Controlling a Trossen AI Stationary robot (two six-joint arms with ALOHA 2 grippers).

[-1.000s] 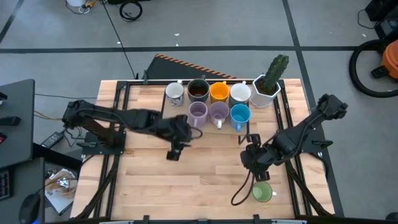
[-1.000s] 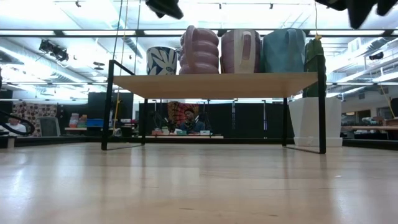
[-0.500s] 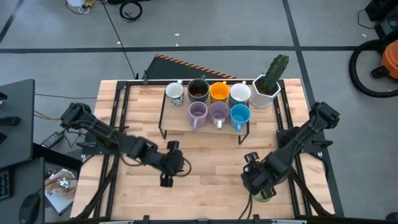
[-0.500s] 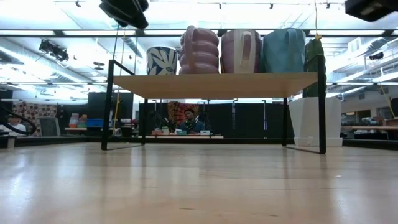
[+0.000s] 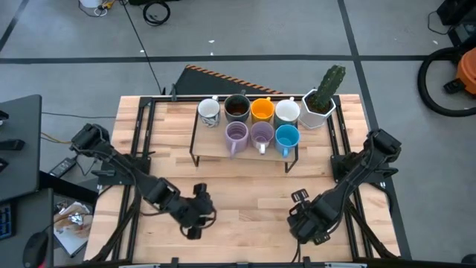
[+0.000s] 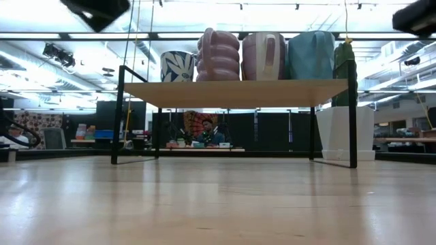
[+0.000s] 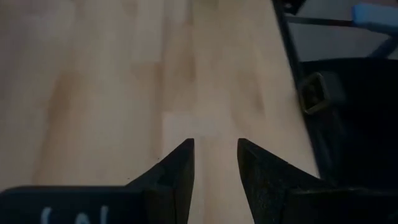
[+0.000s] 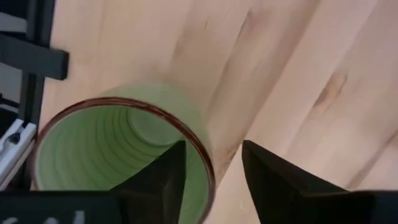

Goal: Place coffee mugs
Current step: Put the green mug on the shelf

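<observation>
Left gripper (image 5: 192, 223): we see it low over the table's (image 5: 245, 186) near left part, fingers parted, gripping nothing.
Shelf (image 5: 245, 152): seven mugs stand on it, among them the blue mug (image 5: 287, 137) and orange mug (image 5: 261, 110).
Right gripper (image 8: 211, 168): over the near right, fingers apart astride the green mug's (image 8: 118, 155) rim; we cannot tell if they grip.
</observation>
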